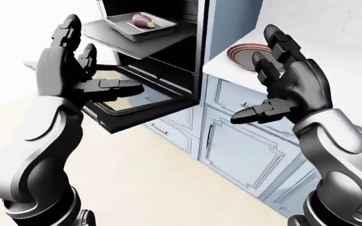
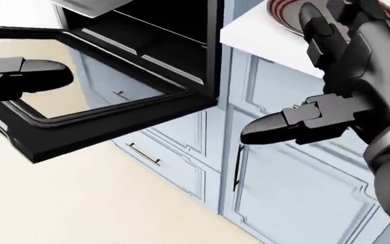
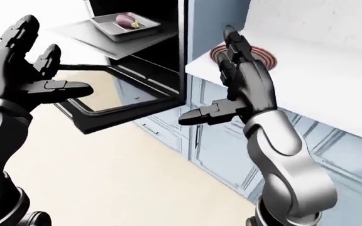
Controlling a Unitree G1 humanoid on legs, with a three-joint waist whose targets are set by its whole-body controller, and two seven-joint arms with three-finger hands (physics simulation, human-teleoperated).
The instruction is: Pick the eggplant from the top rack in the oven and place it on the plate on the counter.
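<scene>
A purple eggplant [image 1: 142, 20] lies in a grey metal tray [image 1: 139, 27] on the pulled-out top rack [image 1: 131, 42] of the open oven, at the top of the left-eye view. A striped plate [image 1: 246, 56] sits on the white counter [image 1: 332, 70] to the right of the oven. My left hand [image 1: 80, 66] is raised and open, below and left of the tray, empty. My right hand [image 1: 266, 77] is raised and open in front of the counter, partly hiding the plate, empty.
The oven door [image 1: 134, 106] hangs open and flat below the rack, jutting toward the left. Pale blue cabinet doors [image 1: 244, 146] and drawers stand under the counter. A beige floor [image 1: 137, 183] spreads across the bottom left.
</scene>
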